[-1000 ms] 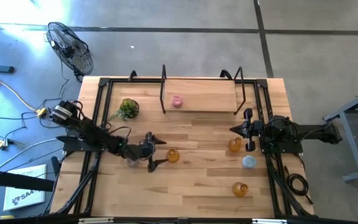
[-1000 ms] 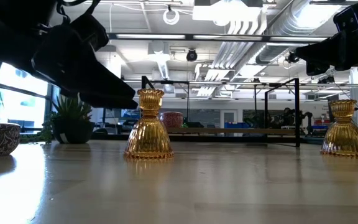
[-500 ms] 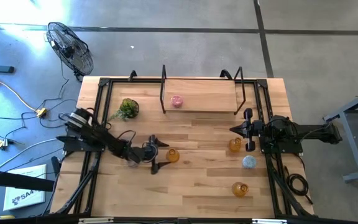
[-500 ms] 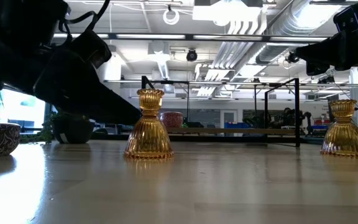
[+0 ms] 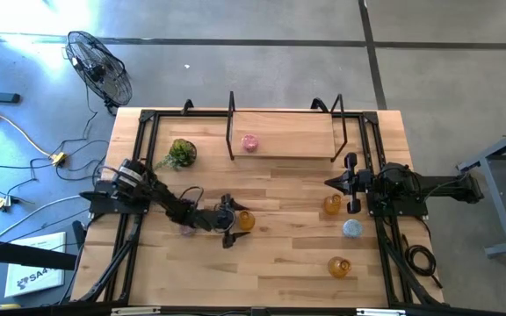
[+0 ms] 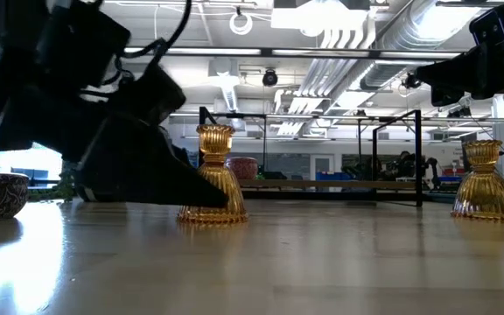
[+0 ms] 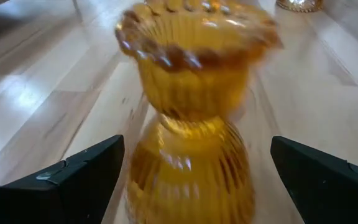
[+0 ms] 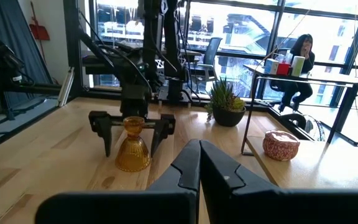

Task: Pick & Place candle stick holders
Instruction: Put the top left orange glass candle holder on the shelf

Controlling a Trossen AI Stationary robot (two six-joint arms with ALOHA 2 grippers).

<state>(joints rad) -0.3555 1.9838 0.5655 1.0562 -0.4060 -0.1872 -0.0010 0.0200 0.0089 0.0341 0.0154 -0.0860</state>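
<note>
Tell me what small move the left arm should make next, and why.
Probably close the left gripper. Its open fingers already stand on either side of the amber candle stick holder, which sits upright between them and apart from both.

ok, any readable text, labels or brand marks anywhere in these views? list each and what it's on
"SA…": partial blue lettering on a white sheet on the floor left of the table, cut off and too small to read in full.
Nothing else readable: no label shows on the amber candle stick holder between the open left gripper's fingers, nor on the right gripper.
</note>
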